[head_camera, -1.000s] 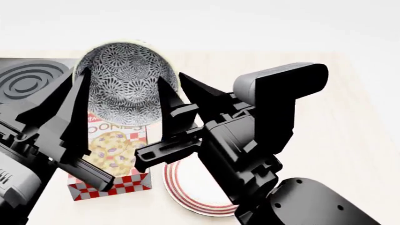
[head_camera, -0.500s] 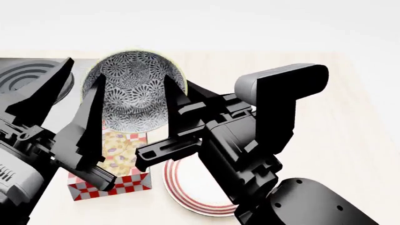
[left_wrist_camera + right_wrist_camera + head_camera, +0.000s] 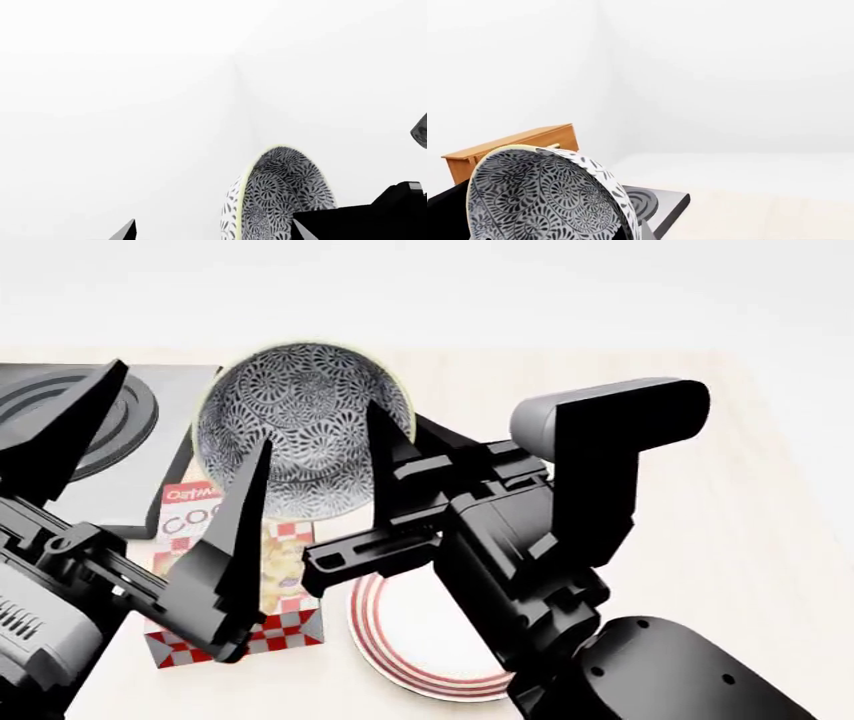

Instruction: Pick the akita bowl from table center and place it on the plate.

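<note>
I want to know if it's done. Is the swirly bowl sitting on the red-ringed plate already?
No, the bowl is held up, tipped on its side by the right gripper, above the cookie box, while the plate lies bare.

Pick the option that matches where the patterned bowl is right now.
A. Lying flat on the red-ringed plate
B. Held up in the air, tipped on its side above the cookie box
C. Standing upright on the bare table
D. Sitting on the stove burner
B: the head view shows the bowl raised and tipped on its side, on the right gripper, over the cookie box; the plate is bare.
</note>
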### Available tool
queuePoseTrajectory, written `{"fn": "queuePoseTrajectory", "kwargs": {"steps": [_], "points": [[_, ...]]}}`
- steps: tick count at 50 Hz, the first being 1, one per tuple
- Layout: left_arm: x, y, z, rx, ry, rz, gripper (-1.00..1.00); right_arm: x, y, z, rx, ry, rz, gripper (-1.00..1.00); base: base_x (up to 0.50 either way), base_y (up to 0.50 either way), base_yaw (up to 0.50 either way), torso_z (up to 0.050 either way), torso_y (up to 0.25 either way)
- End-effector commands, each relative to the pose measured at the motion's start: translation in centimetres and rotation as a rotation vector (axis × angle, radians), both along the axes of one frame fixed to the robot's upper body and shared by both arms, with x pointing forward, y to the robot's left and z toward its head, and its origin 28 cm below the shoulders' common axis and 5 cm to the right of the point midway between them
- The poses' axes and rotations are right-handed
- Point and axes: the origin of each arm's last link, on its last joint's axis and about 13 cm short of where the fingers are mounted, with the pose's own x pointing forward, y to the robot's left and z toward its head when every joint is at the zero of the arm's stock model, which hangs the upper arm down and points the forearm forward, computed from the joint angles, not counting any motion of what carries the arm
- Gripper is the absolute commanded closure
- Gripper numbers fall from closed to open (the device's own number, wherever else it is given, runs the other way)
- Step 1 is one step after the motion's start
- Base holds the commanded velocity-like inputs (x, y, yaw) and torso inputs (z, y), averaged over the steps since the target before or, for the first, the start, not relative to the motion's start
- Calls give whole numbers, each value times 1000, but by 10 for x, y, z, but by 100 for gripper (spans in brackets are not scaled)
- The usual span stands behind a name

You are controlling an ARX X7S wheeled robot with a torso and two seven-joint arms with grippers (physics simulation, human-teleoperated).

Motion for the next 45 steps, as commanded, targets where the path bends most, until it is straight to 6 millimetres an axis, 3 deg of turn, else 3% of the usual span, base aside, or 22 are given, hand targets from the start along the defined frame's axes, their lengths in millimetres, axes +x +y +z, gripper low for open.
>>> {"fn": "queuePoseTrajectory", "kwargs": {"steps": [1,12,18,21,29,36,38,45], "points": [[-2,4,5,-30,-16,10,-100,10,-6,7,22,-26,-37,100,0,0,0,0,0],[-15,9,12,-43,-53,20,-100,30,-12,10,22,4,-102,100,0,0,0,0,0],[-27,7,11,-52,-77,29,-100,51,-17,12,40,71,-215,100,0,0,0,0,0],[-36,7,7,-73,-79,39,-100,66,-17,13,68,176,-286,100,0,0,0,0,3],[-51,4,-5,-98,-73,44,-100,93,-12,14,181,369,-257,100,0,0,0,0,0],[-60,-2,-13,-123,-44,22,-100,111,-12,1,195,456,-363,100,0,0,0,0,0],[-60,-2,-15,-132,-38,23,-100,119,-13,-6,281,502,-411,100,0,0,0,0,0],[-65,-3,-18,-144,-32,19,-100,132,0,-15,342,522,-313,100,0,0,0,0,1]]}}
